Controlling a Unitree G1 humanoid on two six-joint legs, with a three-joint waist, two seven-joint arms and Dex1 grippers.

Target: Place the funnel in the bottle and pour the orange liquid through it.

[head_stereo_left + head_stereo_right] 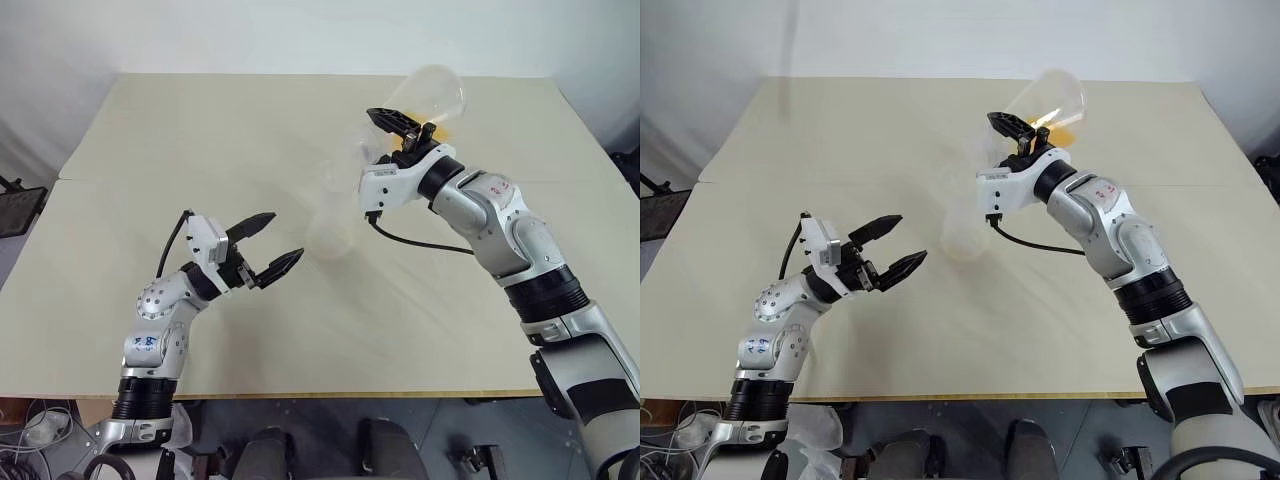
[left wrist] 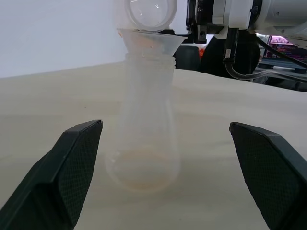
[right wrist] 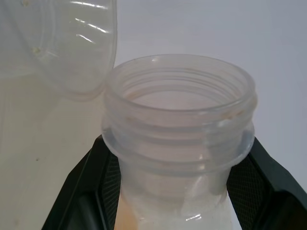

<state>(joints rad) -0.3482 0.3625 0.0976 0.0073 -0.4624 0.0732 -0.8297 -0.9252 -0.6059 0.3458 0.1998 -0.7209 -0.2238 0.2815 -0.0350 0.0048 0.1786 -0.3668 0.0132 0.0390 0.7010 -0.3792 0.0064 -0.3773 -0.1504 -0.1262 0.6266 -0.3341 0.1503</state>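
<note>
The clear bottle [image 2: 144, 110] stands upright on the table, and the clear funnel [image 2: 151, 40] sits in its mouth. My right gripper [image 1: 400, 125] is shut on the threaded neck of a clear container [image 3: 180, 124], tipped with its mouth just above the funnel. Orange liquid [image 1: 438, 128] shows as a bright patch in the container's low side. A faint orange tint lies in the bottle's base [image 2: 141, 160]. My left gripper [image 1: 285, 237] is open, a short way from the bottle on its left, fingers [image 2: 72, 167] spread and holding nothing.
The tan table [image 1: 200, 130] is made of two boards, with a seam running across at mid depth. Its front edge [image 1: 330, 395] lies close below my arms. A black cable [image 1: 420, 240] loops under my right wrist.
</note>
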